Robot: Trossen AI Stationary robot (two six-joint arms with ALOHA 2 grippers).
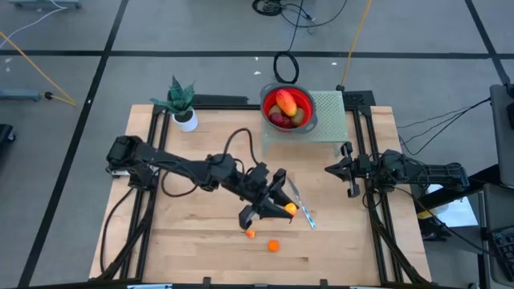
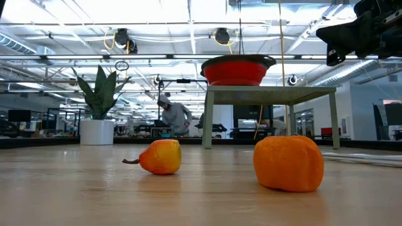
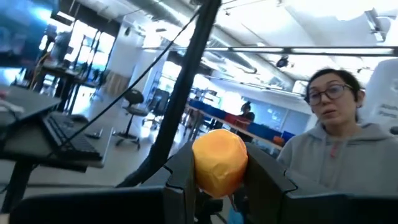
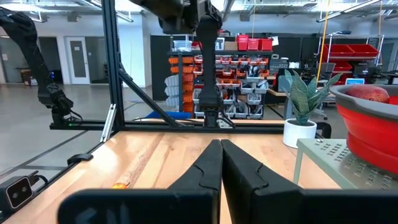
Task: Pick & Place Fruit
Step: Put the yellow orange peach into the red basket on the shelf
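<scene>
**Asker:** Near the middle of the tabletop (image 1: 201, 241), what is the left arm doing?

**Describer:** The left pincer (image 1: 277, 207) is closed partway around a small orange fruit (image 3: 219, 160), which sits squarely between its two dark fingers (image 3: 270, 180). From above, the fruit shows as an orange spot at the pincer's tip, just beside a slim silver-blue knife (image 1: 301, 205) lying on the wood.

**Asker:** Where does the fruit go?

**Describer:** Most likely into the red bowl (image 1: 307, 103), which stands on a small raised green stand (image 1: 331, 112) at the back of the tabletop. The bowl already holds several pieces, including a long red-orange one (image 1: 286, 102).

**Asker:** How should the carry be done well?

**Describer:** My judgement: raise the fruit high enough to clear the stand and the bowl's rim, keep the grip steady, travel back and to the right, and let go only once above the bowl. The fruit looks soft, so squeezing harder seems unwise.

**Asker:** What else remains?

**Describer:** Two more orange pieces (image 1: 274, 246) lie loose on the wood near the front. The right pincer (image 1: 347, 170) waits at the right side, fingers pressed fully together and holding nothing. A potted plant (image 1: 183, 104) stands at the back left.
</scene>
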